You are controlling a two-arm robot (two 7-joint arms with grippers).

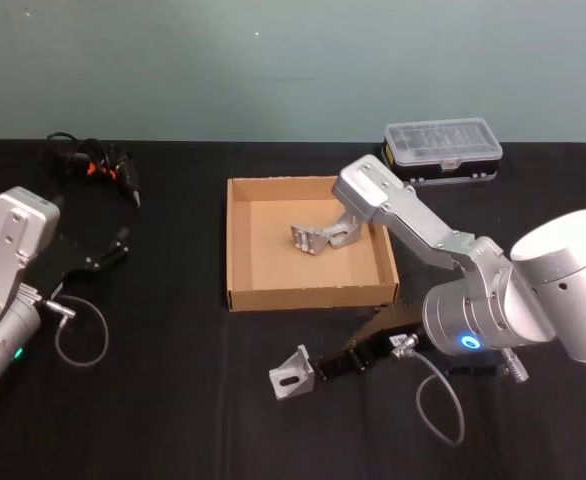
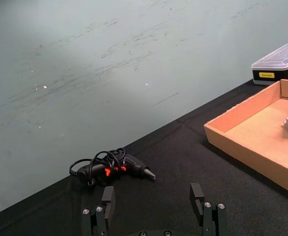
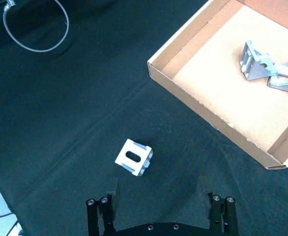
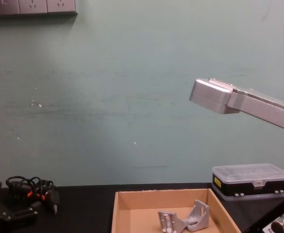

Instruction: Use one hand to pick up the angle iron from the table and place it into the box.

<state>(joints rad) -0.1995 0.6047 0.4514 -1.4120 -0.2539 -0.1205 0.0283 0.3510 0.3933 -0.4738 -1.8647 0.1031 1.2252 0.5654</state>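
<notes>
Right tool (image 3: 158, 192) is hovering low over the counter (image 3: 60, 123), with its fingers (image 3: 104, 209) standing wide apart and gripping nothing. The angle iron (image 3: 134, 157) is lying on the counter just ahead of the fingertips. It is not touching them, is sitting nearer one finger than the other, and is turned at a slant to the line between them. The box (image 1: 308, 296) is lying just beyond the tool, with two brackets (image 1: 308, 238) resting inside.

Step in hand, by judgement: approach for the grasp. To do it well, the tool is needing to centre over the piece and rotate so the pads meet flat faces rather than corners. It should then descend until both fingers are straddling the piece before closing.

Left tool (image 1: 113, 250) is idling well apart from the right tool, past the box's other side, fingers apart.
</notes>
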